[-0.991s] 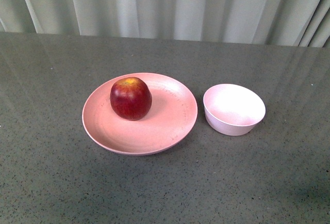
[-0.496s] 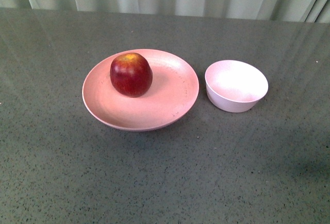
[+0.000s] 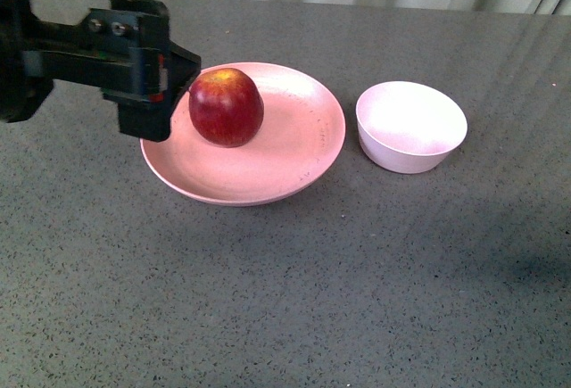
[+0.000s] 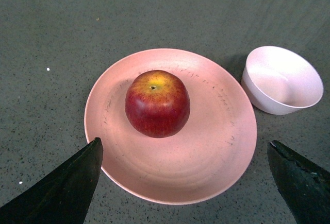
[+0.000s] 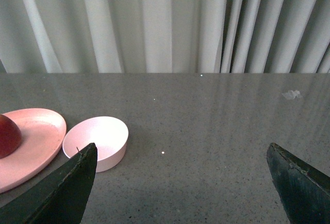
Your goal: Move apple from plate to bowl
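Apple (image 4: 157,104), glossy dark red with yellow stem patch, sits on plate (image 4: 221,131), left end effector (image 4: 184,142) spread wide.

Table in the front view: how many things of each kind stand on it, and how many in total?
apple: 1
plate: 1
bowl: 1
total: 3
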{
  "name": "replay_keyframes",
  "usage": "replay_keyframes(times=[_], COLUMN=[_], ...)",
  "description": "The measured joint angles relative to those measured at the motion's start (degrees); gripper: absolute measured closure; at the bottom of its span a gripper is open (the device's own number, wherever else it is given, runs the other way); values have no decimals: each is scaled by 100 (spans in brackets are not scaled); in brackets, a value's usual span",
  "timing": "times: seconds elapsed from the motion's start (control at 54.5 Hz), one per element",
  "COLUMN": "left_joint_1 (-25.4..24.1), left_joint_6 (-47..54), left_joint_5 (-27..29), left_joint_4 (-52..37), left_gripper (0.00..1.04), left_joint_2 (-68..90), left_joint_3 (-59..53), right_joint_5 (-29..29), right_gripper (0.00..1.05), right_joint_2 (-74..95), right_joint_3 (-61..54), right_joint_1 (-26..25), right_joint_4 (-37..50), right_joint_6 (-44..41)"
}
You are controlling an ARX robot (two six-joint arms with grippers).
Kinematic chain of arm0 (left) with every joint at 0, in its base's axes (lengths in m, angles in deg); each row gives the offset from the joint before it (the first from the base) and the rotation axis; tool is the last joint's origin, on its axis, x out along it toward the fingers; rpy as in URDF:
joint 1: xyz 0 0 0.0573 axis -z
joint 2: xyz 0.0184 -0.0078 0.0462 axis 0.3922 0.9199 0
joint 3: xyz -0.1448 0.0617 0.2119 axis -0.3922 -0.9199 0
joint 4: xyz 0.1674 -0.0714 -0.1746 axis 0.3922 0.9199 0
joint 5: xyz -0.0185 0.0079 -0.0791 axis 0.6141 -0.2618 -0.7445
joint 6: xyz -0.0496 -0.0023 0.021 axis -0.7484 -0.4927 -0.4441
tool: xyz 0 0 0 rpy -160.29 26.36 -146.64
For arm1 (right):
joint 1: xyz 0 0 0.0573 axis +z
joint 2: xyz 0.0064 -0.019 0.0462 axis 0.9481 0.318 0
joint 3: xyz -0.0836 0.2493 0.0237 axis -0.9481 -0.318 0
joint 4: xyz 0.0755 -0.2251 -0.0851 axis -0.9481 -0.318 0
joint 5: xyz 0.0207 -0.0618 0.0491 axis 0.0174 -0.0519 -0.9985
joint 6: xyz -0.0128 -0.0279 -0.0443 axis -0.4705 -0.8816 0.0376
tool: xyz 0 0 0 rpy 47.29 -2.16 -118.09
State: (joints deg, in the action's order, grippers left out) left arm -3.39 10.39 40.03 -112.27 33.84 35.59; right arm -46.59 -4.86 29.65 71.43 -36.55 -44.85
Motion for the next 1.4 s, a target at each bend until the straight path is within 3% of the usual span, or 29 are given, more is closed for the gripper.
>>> replay_keyframes(times=[0.551,1.395], left_joint_1=[50,144], left_joint_6=[243,291], left_joint_5=[256,407], left_joint_4=[4,297], left_gripper=[9,9], left_joint_2=[2179,3414], left_joint_3=[1580,2667], right_joint_5=[0,0], right_gripper=[9,9], right_joint_2=[0,0], right_joint_3=[0,0], right_joint_1=[0,0], right_joint_4=[0,0], right_joint_6=[0,0])
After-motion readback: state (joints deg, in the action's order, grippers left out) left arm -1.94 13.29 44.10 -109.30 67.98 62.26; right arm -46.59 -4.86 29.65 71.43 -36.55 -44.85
